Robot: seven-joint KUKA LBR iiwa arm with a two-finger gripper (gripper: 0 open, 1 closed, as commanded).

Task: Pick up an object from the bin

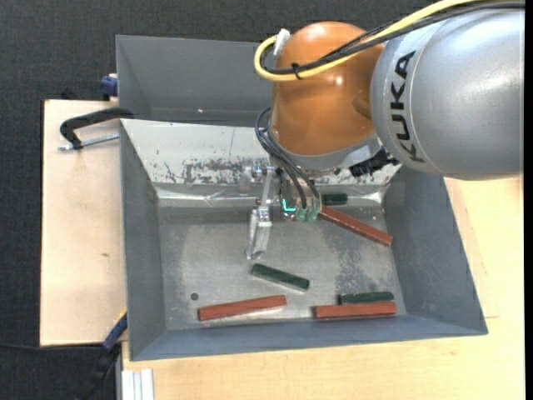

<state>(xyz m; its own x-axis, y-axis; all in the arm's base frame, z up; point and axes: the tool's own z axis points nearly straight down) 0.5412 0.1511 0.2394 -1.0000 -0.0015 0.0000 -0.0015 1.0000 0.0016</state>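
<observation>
My gripper [258, 238] hangs over the middle of the bin floor, below the orange-covered wrist. Nothing shows in it. Just below and to the right of its tip lies a short dark green bar [281, 277], slightly tilted, a little apart from the gripper. To its right a red-brown bar [355, 225] lies slanted near the back wall, with a small dark green piece [334, 198] above it, partly hidden by the wrist.
Along the front wall lie a long red-brown bar [241, 308] and another red-brown bar [355, 311] with a dark green bar [366, 297] resting against it. The arm and its cover hide the bin's back right part.
</observation>
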